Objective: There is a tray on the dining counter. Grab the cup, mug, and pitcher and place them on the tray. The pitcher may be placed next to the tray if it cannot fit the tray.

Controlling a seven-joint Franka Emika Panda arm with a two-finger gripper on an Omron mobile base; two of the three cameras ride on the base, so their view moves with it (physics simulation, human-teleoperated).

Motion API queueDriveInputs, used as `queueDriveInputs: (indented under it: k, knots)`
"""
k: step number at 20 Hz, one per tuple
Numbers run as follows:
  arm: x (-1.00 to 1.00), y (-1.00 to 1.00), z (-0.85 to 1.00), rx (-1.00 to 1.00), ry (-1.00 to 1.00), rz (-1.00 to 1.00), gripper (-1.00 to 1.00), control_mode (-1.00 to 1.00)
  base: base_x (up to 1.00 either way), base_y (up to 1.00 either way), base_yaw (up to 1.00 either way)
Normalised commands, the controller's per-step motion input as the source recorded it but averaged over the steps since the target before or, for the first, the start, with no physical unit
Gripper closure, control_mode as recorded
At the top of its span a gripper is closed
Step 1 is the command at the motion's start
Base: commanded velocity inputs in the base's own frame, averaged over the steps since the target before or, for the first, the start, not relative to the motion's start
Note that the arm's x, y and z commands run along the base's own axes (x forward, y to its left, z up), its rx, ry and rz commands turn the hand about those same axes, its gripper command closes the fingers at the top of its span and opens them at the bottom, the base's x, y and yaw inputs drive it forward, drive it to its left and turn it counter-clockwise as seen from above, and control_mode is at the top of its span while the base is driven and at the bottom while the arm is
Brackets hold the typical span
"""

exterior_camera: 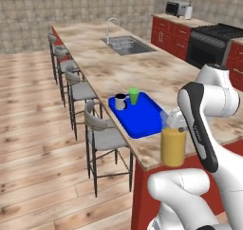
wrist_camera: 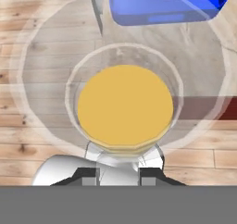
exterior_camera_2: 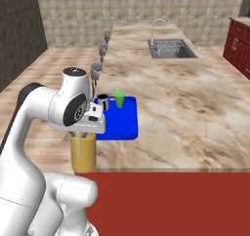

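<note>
Directly under the hand camera sits the pitcher (wrist_camera: 124,105), its round mouth and orange-yellow liquid seen from above, with the pincer (wrist_camera: 119,174) at the near rim; the two dark tips bracket a pale stub of glass there, seemingly the rim or handle top, so the pincer reads as closed on the pitcher.

From the left base view, the mug (exterior_camera: 120,101) and the green cup (exterior_camera: 134,96) stand side by side at the far end of the blue tray (exterior_camera: 142,122), well beyond the pincer. The tray lies just ahead of the pitcher (exterior_camera: 172,146), which hangs at the dining counter (exterior_camera: 142,67) edge nearest the robot, beside the tray's near corner; whether its base touches the marble I cannot tell.

The right base view shows the pitcher (exterior_camera_2: 83,153) below the pincer (exterior_camera_2: 84,131), just off the tray (exterior_camera_2: 122,123) toward the robot.

As a judgement: glass, tall and nearly full, it should be heavy, slippery and liable to slosh or swing from a rim grip. Keeping it upright and moving slowly seems wise; a hold lower on the handle would be steadier.
</note>
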Motion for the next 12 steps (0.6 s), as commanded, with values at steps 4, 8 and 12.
queueDriveInputs:
  k: [4,8,12]
  knots:
    - [0.0,0.0,0.0,0.0,0.0,0.0,1.0,1.0,0.43,0.0,0.0]
    - [0.0,0.0,0.0,0.0,0.0,0.0,1.0,1.0,0.44,0.0,0.0]
    - [0.0,0.0,0.0,0.0,0.0,0.0,1.0,1.0,0.5,0.0,0.0]
